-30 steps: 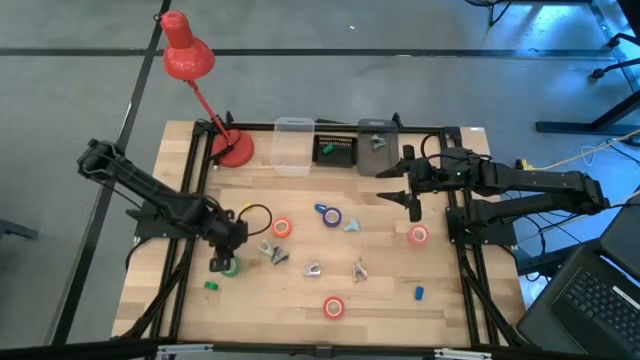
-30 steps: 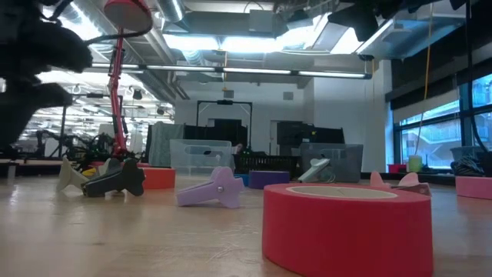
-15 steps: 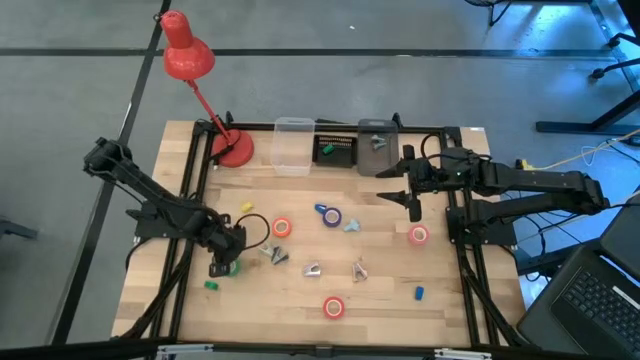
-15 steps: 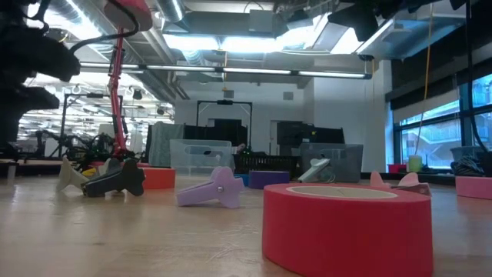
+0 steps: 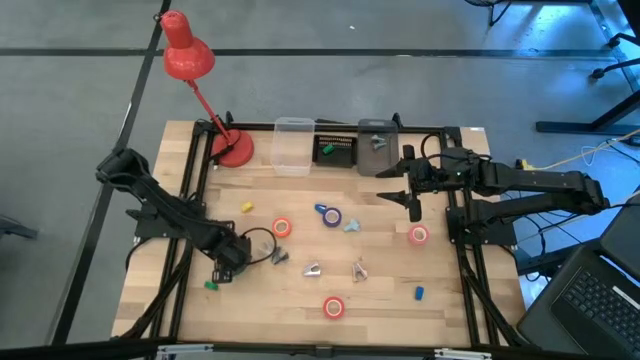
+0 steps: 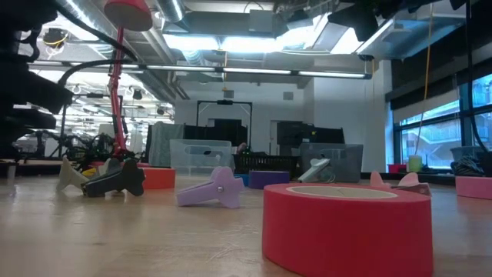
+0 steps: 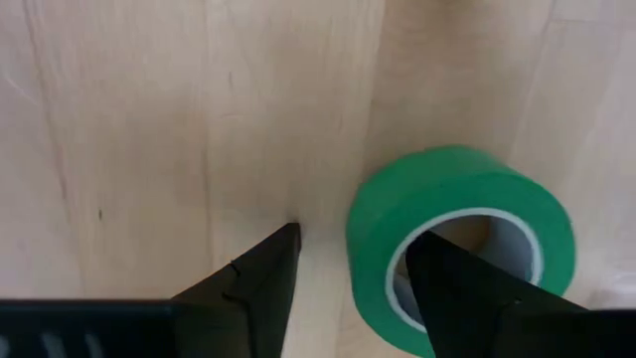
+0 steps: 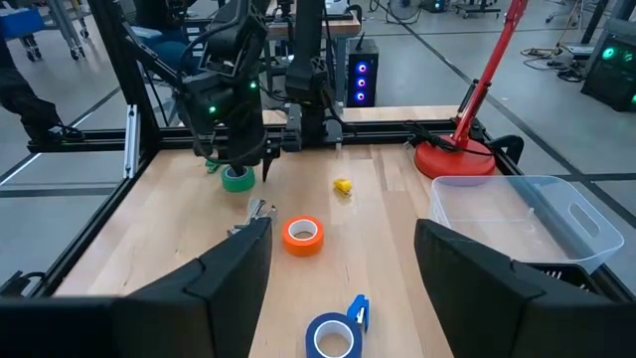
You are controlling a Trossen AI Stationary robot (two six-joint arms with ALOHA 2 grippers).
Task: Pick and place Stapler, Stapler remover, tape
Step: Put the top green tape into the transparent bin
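Left gripper (image 7: pixel 353 283), fingers spread, straddling the wall of the green ring-shaped tape roll (image 7: pixel 459 224) lying flat on the pale wooden table (image 5: pixel 380 295); right gripper (image 5: pixel 414 208), fingers spread, waits above the table's far side.

One orange tape roll, one red tape roll, one pink tape roll, one green tape roll (image 7: pixel 462 244), one blue tape roll (image 5: pixel 333 217), one red desk lamp (image 5: pixel 195 70), one clear plastic bin (image 5: pixel 293 145)
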